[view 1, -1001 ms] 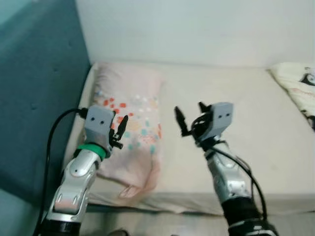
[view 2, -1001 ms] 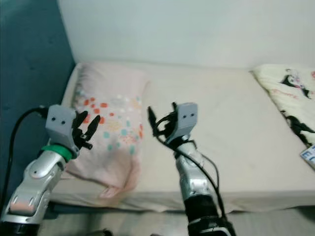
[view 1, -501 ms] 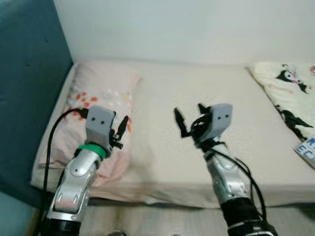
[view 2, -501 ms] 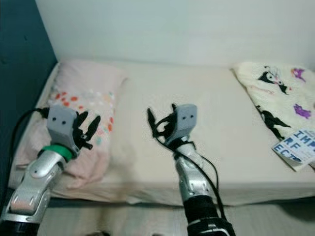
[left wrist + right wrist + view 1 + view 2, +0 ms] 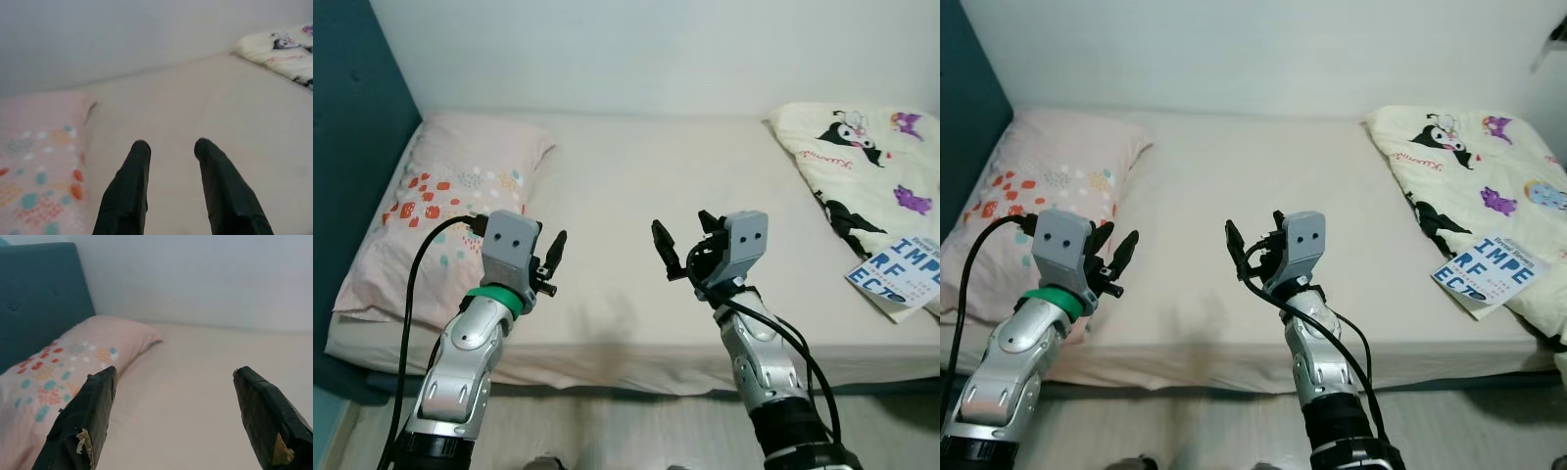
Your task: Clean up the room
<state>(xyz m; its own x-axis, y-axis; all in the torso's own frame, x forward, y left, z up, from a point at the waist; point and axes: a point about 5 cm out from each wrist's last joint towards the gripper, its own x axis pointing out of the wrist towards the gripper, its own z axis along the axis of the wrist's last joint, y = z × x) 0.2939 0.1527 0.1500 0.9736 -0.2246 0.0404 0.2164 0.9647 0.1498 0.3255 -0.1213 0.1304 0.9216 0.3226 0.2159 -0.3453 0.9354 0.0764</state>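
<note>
Bed: a cream-sheeted mattress runs across the head views, its far side against a pale wall and its left end against a dark teal padded headboard.
Pillow: pink, printed with red, teal and yellow spots, lying flat at the headboard end of the bed, on the robot's left.
Blanket: cream with cartoon figures in black and purple, spread loosely over the right end of the bed and well apart from the pillow.
Printed sheet: a white piece with large blue letters, lying at the blanket's near edge close to the mattress front; whether it is paper or part of the fabric is hard to tell.
Left gripper: raised in the air above the front part of the mattress, just beside the pillow's near corner, holding nothing; in the left wrist view its fingers stand a modest gap apart and point along the sheet.
Right gripper: raised over the middle of the bed's front part, holding nothing; its fingers are spread wide in the right wrist view, with mostly bare sheet seen between them and the pillow and headboard off to the left.
Floor: a light strip along the bed's front edge under both arms.
</note>
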